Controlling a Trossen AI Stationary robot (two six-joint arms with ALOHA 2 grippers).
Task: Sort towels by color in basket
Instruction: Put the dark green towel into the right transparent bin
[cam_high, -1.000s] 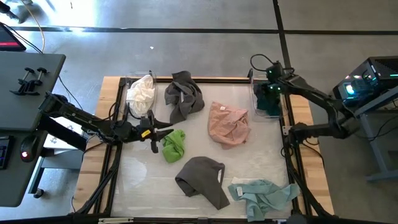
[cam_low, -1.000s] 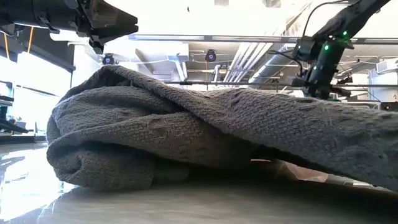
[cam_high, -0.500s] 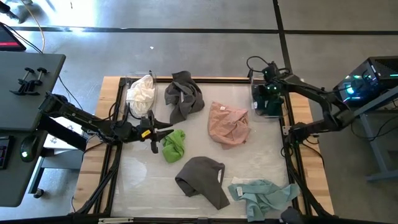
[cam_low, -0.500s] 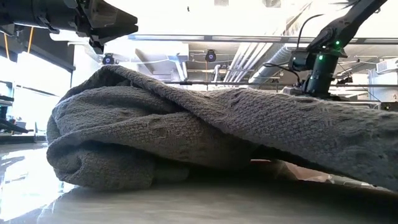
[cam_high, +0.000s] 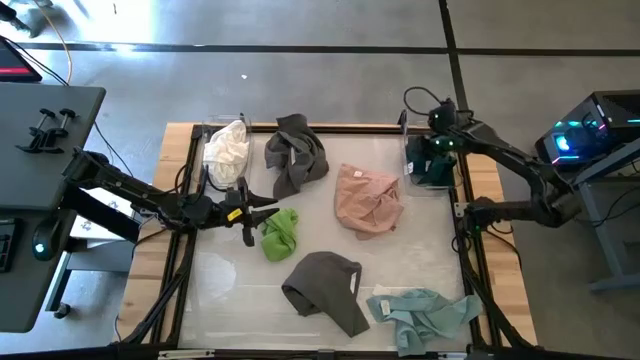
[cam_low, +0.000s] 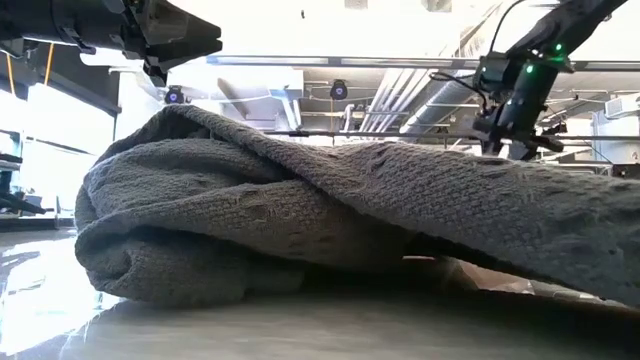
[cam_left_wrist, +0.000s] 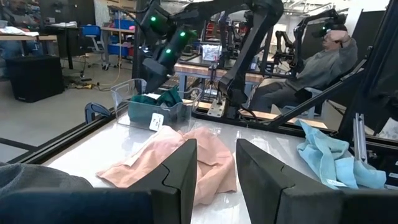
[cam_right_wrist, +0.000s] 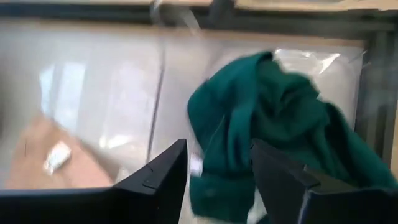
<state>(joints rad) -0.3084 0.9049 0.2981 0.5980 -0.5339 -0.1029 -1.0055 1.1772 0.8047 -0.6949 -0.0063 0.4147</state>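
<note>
Loose towels lie on the table: dark grey (cam_high: 296, 152), pink (cam_high: 368, 197), lime green (cam_high: 280, 232), a second dark grey (cam_high: 325, 288) and pale mint (cam_high: 425, 315). A cream towel (cam_high: 227, 148) sits at the far left. The dark teal towel (cam_right_wrist: 273, 124) lies bunched in a clear basket (cam_high: 432, 175) at the far right. My right gripper (cam_high: 436, 143) hovers over it, open, with nothing between its fingers. Just left of the lime green towel, my left gripper (cam_high: 250, 210) waits open and empty.
A black frame rail (cam_high: 465, 250) runs around the work area. The cream towel seems to sit in a second clear basket (cam_high: 210, 135). The near dark grey towel (cam_low: 330, 220) fills the low view. A person (cam_left_wrist: 317, 62) sits beyond the table's right side.
My right gripper has dipped down toward the clear basket with the dark teal towel and has come up again above it. The left arm and the loose towels have kept still.
</note>
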